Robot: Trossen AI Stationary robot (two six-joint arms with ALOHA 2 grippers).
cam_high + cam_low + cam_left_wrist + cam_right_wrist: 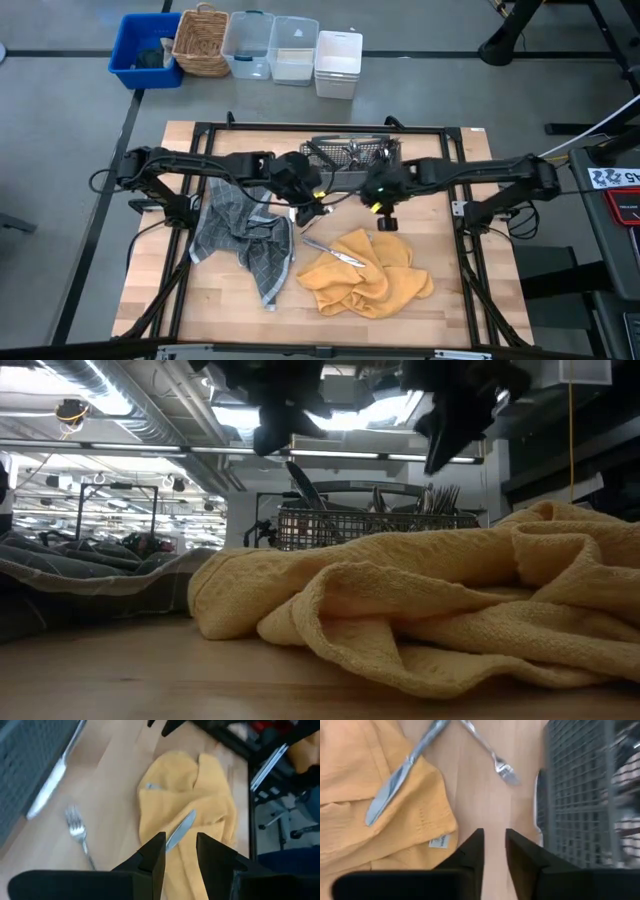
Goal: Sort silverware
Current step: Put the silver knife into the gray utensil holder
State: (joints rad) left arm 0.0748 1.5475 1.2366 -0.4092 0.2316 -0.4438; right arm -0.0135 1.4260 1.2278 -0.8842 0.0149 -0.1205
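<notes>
While a knife (336, 251) lies on the yellow cloth (365, 275), both the left gripper (312, 210) and right gripper (386, 222) hang high above the table, fingers apart, holding nothing.

Workshop-like lab, exposed ceiling ducts (130, 405), storage bins (295, 48) on floor

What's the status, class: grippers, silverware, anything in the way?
Left gripper open, empty. Right gripper open, empty. Knife on yellow cloth, fork on table. Nothing in the way.
</notes>
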